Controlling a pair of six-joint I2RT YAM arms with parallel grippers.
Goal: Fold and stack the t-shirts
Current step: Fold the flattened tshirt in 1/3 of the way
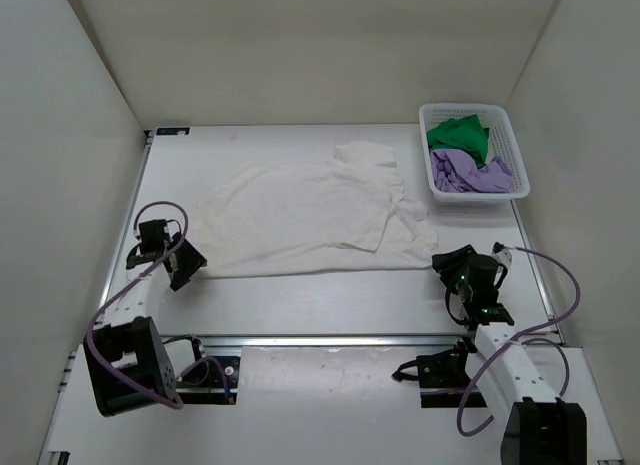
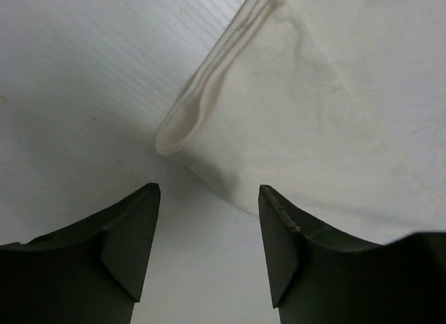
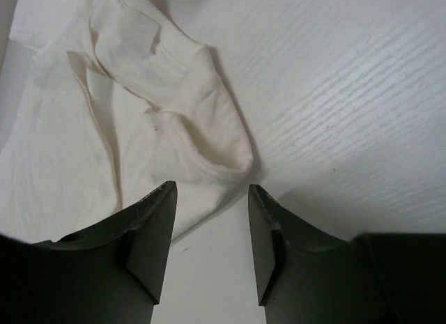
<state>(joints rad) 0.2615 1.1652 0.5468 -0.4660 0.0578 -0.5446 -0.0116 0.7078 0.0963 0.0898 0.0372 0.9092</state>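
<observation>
Cream shirt (image 1: 310,210) is lying spread on the table (image 1: 330,297), its near corners just ahead of both sets of fingertips; we are judging the first fold is only starting. We are holding the left gripper (image 2: 209,191) and right gripper (image 3: 212,188) low, fingers spread, pinching nothing. Next we are needing a pinch on each corner. Green shirt (image 1: 458,135) and purple shirt (image 1: 470,172) are waiting in the basket (image 1: 470,199).

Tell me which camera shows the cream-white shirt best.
The top external view: the whole cream-white shirt lies spread out there. The left wrist view catches only one hemmed corner; the right wrist view only a bunched corner.
</observation>
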